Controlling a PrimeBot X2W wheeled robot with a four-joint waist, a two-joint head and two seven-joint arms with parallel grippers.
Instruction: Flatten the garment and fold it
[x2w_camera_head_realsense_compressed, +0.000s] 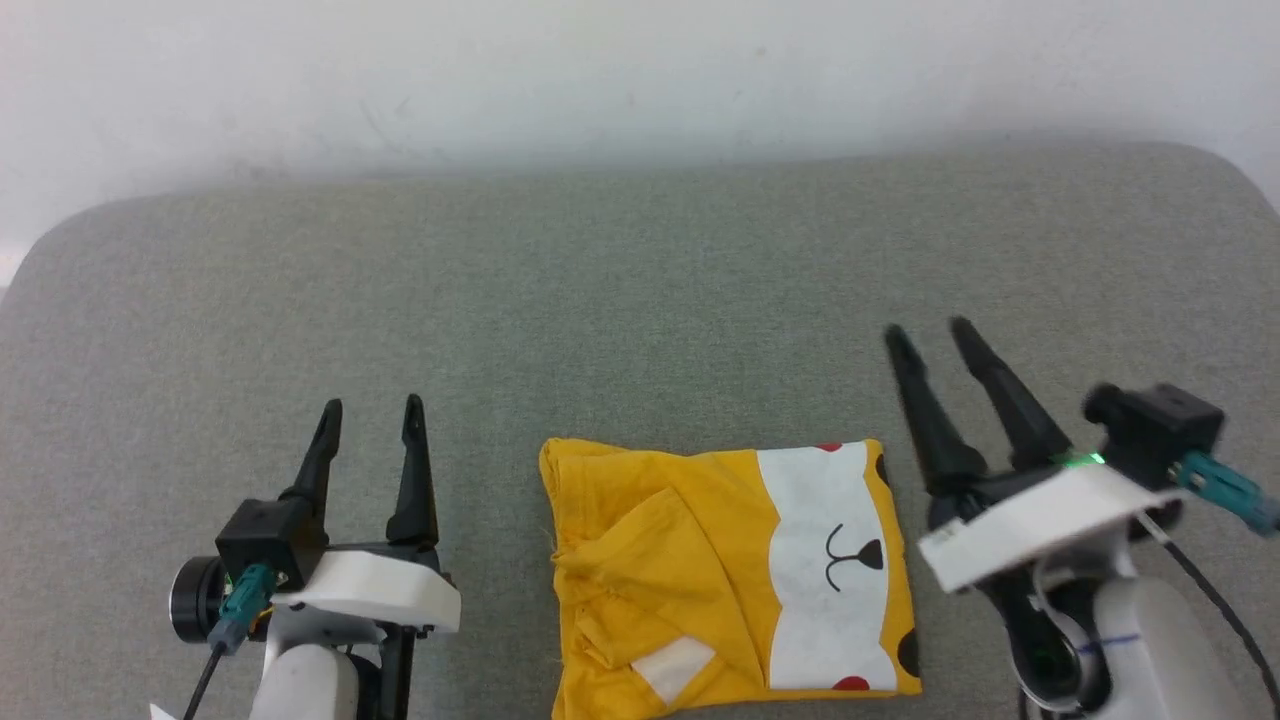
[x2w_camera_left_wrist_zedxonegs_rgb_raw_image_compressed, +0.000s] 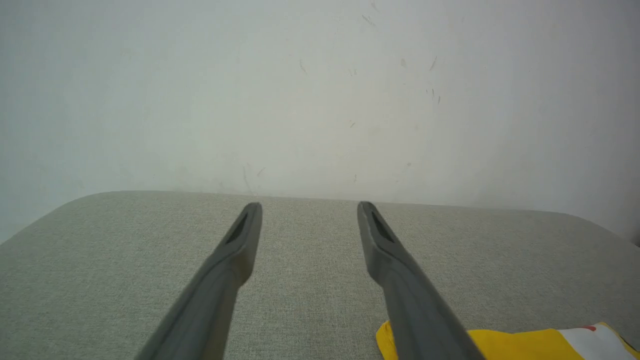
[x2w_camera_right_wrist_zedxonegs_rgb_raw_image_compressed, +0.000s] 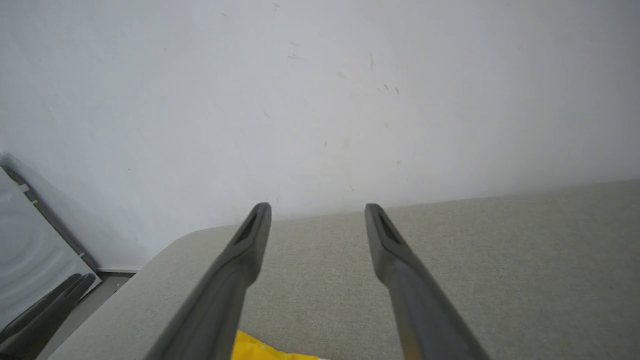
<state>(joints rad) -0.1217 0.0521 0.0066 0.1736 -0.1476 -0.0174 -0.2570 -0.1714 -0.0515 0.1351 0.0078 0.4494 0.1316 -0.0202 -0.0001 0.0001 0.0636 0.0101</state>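
The yellow T-shirt (x2w_camera_head_realsense_compressed: 730, 580) lies folded into a compact rectangle on the grey cushioned surface (x2w_camera_head_realsense_compressed: 640, 300), near its front edge. Its white patch with black nose lines and red dots faces up on the right half, with a sleeve folded over on the left. My left gripper (x2w_camera_head_realsense_compressed: 371, 412) hovers open to the left of the shirt, apart from it. To the shirt's right my right gripper (x2w_camera_head_realsense_compressed: 928, 332) is open too, held above the surface and angled up-left. A yellow corner of the T-shirt (x2w_camera_left_wrist_zedxonegs_rgb_raw_image_compressed: 525, 342) peeks in by the left gripper (x2w_camera_left_wrist_zedxonegs_rgb_raw_image_compressed: 309, 207). Another scrap of the T-shirt (x2w_camera_right_wrist_zedxonegs_rgb_raw_image_compressed: 260, 350) lies below the right gripper (x2w_camera_right_wrist_zedxonegs_rgb_raw_image_compressed: 318, 207).
A pale wall (x2w_camera_head_realsense_compressed: 640, 80) runs behind the surface. In the right wrist view, a pale grey panel (x2w_camera_right_wrist_zedxonegs_rgb_raw_image_compressed: 25, 250) stands on the floor beyond the cushion's rounded corner, and the dark fingers of my left gripper show in front of it. Bare grey fabric stretches behind the shirt.
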